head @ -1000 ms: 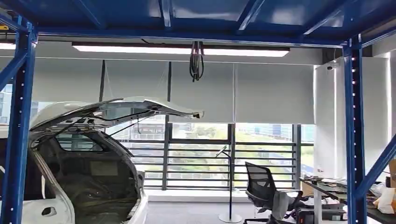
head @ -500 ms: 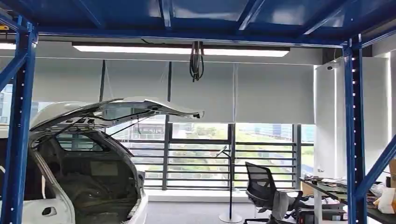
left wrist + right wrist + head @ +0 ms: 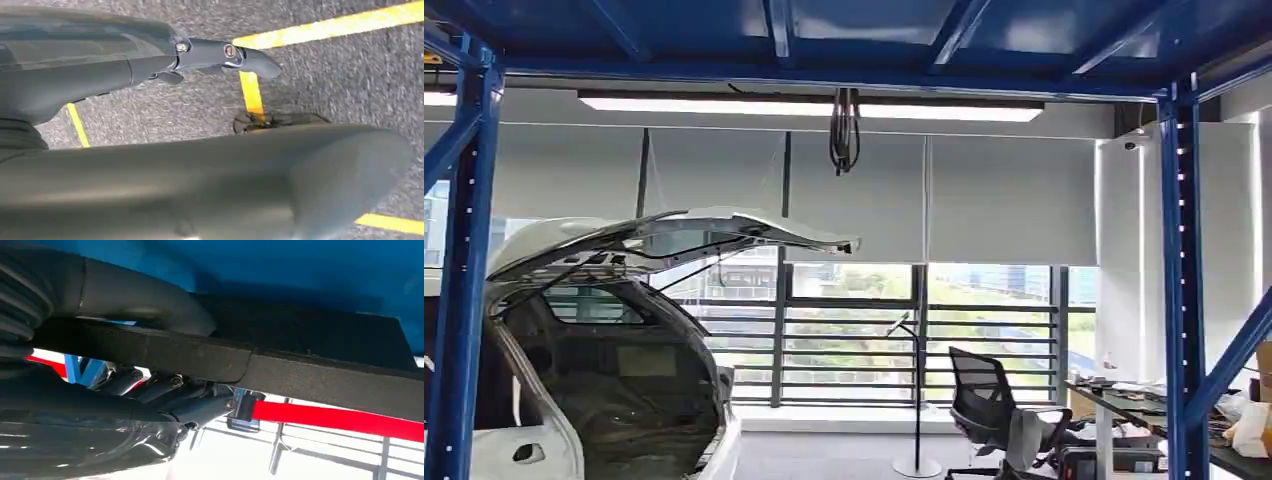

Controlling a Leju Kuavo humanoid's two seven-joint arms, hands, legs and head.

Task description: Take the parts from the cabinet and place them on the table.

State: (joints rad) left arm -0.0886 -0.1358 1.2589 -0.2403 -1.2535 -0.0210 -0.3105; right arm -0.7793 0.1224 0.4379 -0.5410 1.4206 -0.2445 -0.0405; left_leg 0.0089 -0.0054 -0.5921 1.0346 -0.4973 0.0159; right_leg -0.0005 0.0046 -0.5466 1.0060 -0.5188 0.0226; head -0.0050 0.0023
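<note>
White car (image 3: 604, 400) with raised tailgate (image 3: 674, 238), blue steel frame (image 3: 1181, 280), office chair (image 3: 984, 405), cluttered desk (image 3: 1124, 400)

An industrial test workshop inside an office building: a blue steel shelf rack stands in front of a white car body with raised tailgate (image 3: 614, 330), beside a black mesh office chair (image 3: 984, 405), with yellow floor-marking tape on grey carpet (image 3: 320, 30).

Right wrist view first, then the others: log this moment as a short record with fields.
right hand: grips a long black part, thumb on one face, fingers on the other
around it: blue shelf close to the part; red bar beyond
left hand: holds nothing, hangs over grey floor with yellow tape
head view: white car with raised tailgate, office chair, cluttered desk
</note>
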